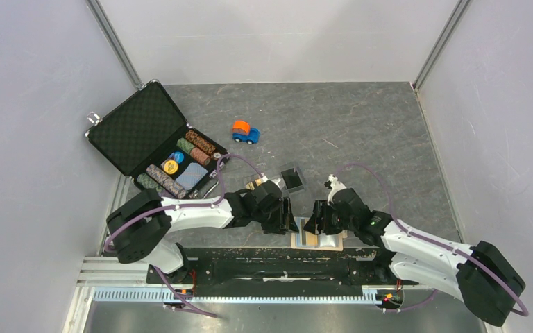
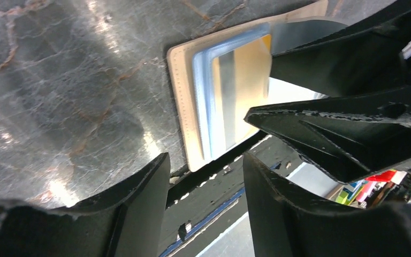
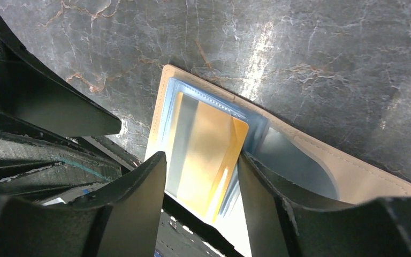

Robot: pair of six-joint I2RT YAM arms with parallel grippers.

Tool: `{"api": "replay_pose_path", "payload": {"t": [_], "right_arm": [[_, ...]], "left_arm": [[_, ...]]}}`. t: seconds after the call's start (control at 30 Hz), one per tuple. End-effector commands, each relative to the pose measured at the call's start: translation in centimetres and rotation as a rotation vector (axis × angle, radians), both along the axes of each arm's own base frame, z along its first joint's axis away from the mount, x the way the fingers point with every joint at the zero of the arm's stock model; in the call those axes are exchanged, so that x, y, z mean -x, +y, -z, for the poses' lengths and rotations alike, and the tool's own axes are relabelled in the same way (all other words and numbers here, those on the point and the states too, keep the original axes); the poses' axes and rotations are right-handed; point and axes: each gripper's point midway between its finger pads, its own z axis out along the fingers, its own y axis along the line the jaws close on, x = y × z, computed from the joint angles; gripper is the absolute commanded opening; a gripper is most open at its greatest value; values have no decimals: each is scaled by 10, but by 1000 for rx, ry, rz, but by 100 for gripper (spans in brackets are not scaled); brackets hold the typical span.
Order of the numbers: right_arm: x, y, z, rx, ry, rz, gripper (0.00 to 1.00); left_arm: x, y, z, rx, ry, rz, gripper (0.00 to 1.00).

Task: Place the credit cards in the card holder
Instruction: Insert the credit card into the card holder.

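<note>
The beige card holder (image 1: 317, 241) lies open at the table's near edge, between both grippers. A gold credit card (image 3: 208, 150) rests on its inner face (image 3: 353, 174), over a light blue layer (image 3: 171, 101) that may be a card or a sleeve. My right gripper (image 3: 202, 176) is open, its fingers standing either side of the gold card's near end. My left gripper (image 2: 206, 176) is open and empty, just off the card holder's (image 2: 182, 107) near corner. In the left wrist view the gold card (image 2: 243, 91) shows partly hidden by the right gripper's fingers (image 2: 326, 134).
An open black briefcase (image 1: 139, 132) with chips and a blue card deck stands at the back left. A clear box with a dark base (image 1: 293, 179) sits behind the left gripper, and a small tan thing (image 1: 254, 184) lies beside it. An orange-and-blue toy car (image 1: 246, 131) lies farther back.
</note>
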Motion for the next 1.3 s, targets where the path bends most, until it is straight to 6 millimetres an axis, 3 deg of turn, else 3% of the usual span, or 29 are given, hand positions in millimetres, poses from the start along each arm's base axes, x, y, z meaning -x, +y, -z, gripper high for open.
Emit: {"api": "replay_pose_path", "payload": {"t": [0.0,0.07,0.13,0.2,0.23,0.4,0.5,1.0,1.27], "right_arm": [[22,-13,26,40,89,-8,54],[25,-10,27,16,105,-13,43],[27,-11,30,20,114,-10,21],[26,-14,31,38,110,-3,17],[25,-16,30,50,107,-2,18],[19,-22,22,108,81,-4,55],[16,-23,16,123,67,-7,66],[6,-21,-14,102,-9,-7,95],[-4,-43,-17,257,-55,-9,93]], "left_arm": [[-2,-17,-11,84,22,-6,57],[-2,-21,-12,93,21,-1,53],[-3,-23,-10,95,20,-3,51],[-4,-23,-9,89,21,-6,51],[-3,-21,-8,81,22,-5,51],[-2,-19,-5,54,24,-2,56],[-1,-22,-8,60,21,1,58],[3,-43,-17,125,23,19,46],[0,-33,-12,41,2,26,46]]}}
